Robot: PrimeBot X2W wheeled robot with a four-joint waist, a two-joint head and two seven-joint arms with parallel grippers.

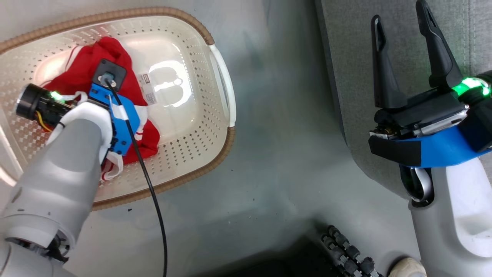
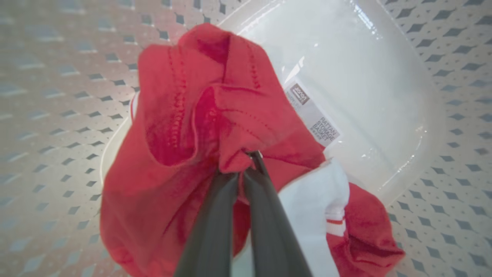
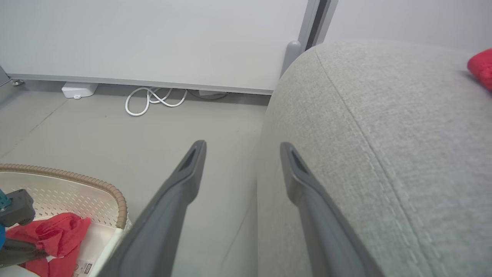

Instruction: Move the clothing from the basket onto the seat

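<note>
While the left gripper has its two dark fingers pinched nearly together on a gathered fold of the clothing, the step in hand looks to be the pick from the basket, with the lift not yet done. In the left wrist view the red fabric bunches at the fingertips and drapes around them, and a white cuff with a red stripe hangs toward four o'clock. In the head view the basket sits at about ten o'clock on the grey floor. The red garments are heaped toward the nine o'clock side of its bottom, and the label sticker shows bare just beside them toward three o'clock. How many pieces make up the heap cannot be told. The seat lies at about two o'clock, well apart from the basket across the floor. The right gripper hovers over its near edge with its fingers spread wide and nothing between them. In the right wrist view a bit of red fabric rests on the seat at two o'clock, probably a garment that is already there. Next, I judge, the left arm must rise straight up until the trailing cloth clears the brown rim, then swing toward three o'clock over the cushion before letting go. A loose fold could snag on the rim or slip out of so small a pinch.
</note>
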